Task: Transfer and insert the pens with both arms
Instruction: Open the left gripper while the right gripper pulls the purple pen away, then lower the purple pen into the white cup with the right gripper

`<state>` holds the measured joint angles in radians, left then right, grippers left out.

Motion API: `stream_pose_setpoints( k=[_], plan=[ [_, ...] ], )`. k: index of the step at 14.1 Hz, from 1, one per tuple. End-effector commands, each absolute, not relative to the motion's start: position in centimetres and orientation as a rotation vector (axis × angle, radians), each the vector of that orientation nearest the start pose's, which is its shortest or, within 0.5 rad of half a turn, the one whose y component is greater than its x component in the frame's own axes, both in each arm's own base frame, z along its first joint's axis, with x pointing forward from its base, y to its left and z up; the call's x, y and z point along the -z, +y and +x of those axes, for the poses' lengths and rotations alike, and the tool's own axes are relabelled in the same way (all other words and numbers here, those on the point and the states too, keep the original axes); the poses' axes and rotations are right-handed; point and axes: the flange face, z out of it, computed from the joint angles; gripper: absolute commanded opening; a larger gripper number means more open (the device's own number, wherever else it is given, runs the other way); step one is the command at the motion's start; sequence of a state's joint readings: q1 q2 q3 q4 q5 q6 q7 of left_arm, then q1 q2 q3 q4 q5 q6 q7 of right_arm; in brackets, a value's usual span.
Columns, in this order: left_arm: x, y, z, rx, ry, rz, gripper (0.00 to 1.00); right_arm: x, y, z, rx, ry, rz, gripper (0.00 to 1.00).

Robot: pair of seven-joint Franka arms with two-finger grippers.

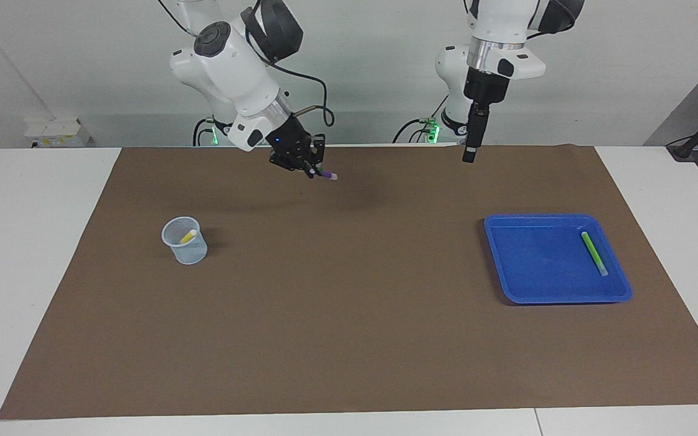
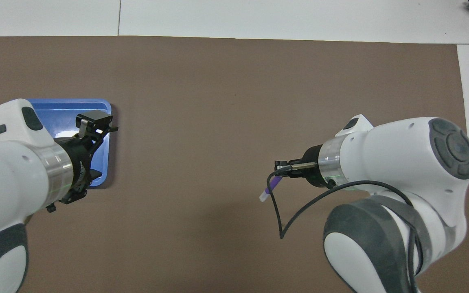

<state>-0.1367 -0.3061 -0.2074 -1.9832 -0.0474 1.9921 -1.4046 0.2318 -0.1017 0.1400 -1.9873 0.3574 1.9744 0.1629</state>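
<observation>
My right gripper [image 1: 311,169] [image 2: 280,175] is shut on the purple pen [image 1: 326,175] [image 2: 269,189], which slants down with its pale end lowest, in the air over the middle of the brown mat. My left gripper [image 1: 469,158] [image 2: 95,122] hangs open with nothing in it, high over the mat beside the blue tray [image 1: 537,260] [image 2: 67,106]. The green pen [image 1: 594,253] lies in the tray; the left arm hides it in the overhead view. The yellow pen [image 1: 188,236] stands in a clear cup [image 1: 185,242], which the right arm covers in the overhead view.
The brown mat [image 1: 349,315] [image 2: 218,89] covers most of the white table. The cup stands toward the right arm's end and the tray toward the left arm's end. The white bases of my two arms, with green lights, stand at the robots' edge.
</observation>
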Motion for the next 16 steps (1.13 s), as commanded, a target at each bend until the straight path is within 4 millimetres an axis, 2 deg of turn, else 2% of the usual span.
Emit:
stream_pose_setpoints(
  k=[1,4,6,8,10,12,14,16],
  plan=[
    [-61.7,-12.8,46.1,0.287,-1.482,-3.022,1.00,-52.0,17.4,49.8,0.021,-0.469,-2.916,0.00],
    [-61.4,-7.2,46.8,0.255,-1.262,-3.122,1.00,-51.7,12.8,50.9,0.028,-0.918,-2.998,0.00],
    [-59.8,-4.1,47.0,0.234,-1.115,-3.166,1.00,-51.6,9.5,51.6,0.000,-1.190,-2.996,0.00],
    [-58.0,-0.8,47.2,0.228,-0.926,-3.201,1.00,-51.8,7.2,52.1,-0.019,-1.411,-2.971,0.00],
    [-56.4,1.7,47.6,0.216,-0.783,-3.218,1.00,-51.0,5.9,52.4,-0.011,-1.523,-2.964,0.00],
    [-54.7,3.9,48.4,0.201,-0.692,-3.224,1.00,-48.8,4.0,52.6,0.035,-1.589,-2.950,0.00],
    [-53.0,5.5,49.4,0.202,-0.626,-3.225,1.00,-47.8,3.5,52.7,0.058,-1.595,-2.949,0.00],
    [-51.6,6.3,50.2,0.193,-0.556,-3.230,1.00,-46.8,3.5,52.5,0.064,-1.588,-2.949,0.00]
  ],
)
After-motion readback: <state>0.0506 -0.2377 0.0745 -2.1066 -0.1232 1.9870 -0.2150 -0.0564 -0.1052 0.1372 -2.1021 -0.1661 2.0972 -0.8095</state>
